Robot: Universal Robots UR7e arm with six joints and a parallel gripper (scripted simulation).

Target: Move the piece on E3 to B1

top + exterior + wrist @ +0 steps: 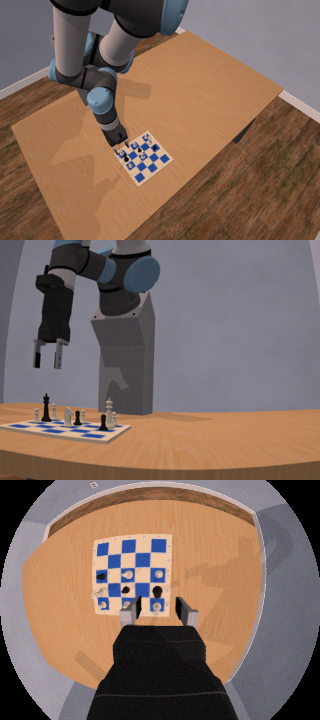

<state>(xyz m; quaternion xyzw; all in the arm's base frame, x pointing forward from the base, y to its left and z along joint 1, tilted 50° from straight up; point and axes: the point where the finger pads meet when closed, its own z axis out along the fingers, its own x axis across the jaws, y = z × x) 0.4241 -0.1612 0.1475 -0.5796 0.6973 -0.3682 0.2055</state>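
Note:
A small blue-and-cream chessboard (143,159) lies on the wooden table, also in the exterior view (64,430) and the wrist view (132,575). Several white and black pieces stand upright on it, among them a black king (46,407), a white knight (67,417) and a white king (109,413). The edge letters and digits are too small to read. My gripper (47,364) is open and empty. It hangs well above the pieces, over the board's edge nearest the arm (121,148). Its two fingers frame only the right-hand end of that edge row in the wrist view (158,615).
The robot's grey pedestal (126,364) stands behind the board. The board lies near the table's front edge (160,206). A black pawn (103,422) and a white pawn (36,415) stand at opposite ends of the board.

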